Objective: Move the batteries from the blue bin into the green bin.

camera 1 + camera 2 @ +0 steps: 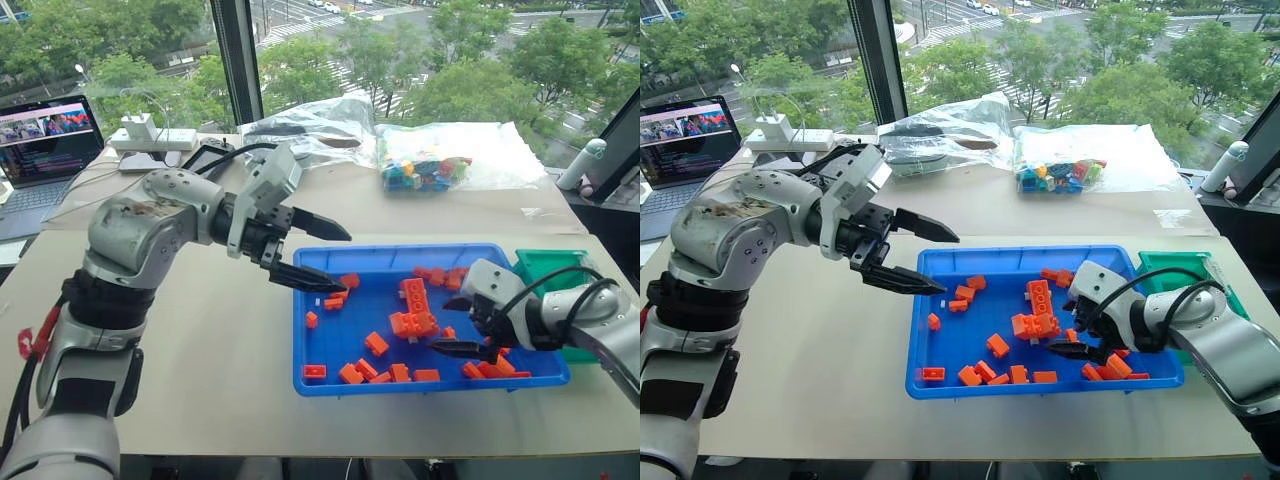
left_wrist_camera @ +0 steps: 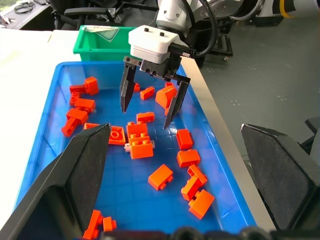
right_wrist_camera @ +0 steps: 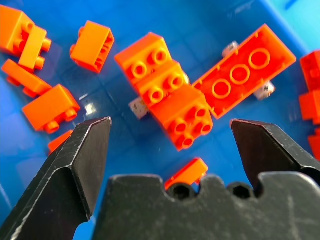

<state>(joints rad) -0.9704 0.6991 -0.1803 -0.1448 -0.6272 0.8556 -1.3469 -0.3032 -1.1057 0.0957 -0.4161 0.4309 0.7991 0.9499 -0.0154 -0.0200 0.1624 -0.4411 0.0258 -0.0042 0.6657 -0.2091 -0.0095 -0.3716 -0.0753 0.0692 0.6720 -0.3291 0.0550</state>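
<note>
Pointing down into the blue bin [image 1: 330, 385], the right gripper [image 2: 148, 106] has its jaws wide apart with nothing in them, just above a clump of orange bricks [image 3: 170, 95]. Little grey battery [image 3: 138, 107] ends stick out from under that clump, so the batteries lie in the middle of the blue bin, mostly hidden by bricks. Up over the left end of the blue bin, the left gripper [image 1: 315, 253] hangs with its jaws open and empty too, and the green bin [image 1: 548, 265] sits touching the right end of the blue bin.
</note>
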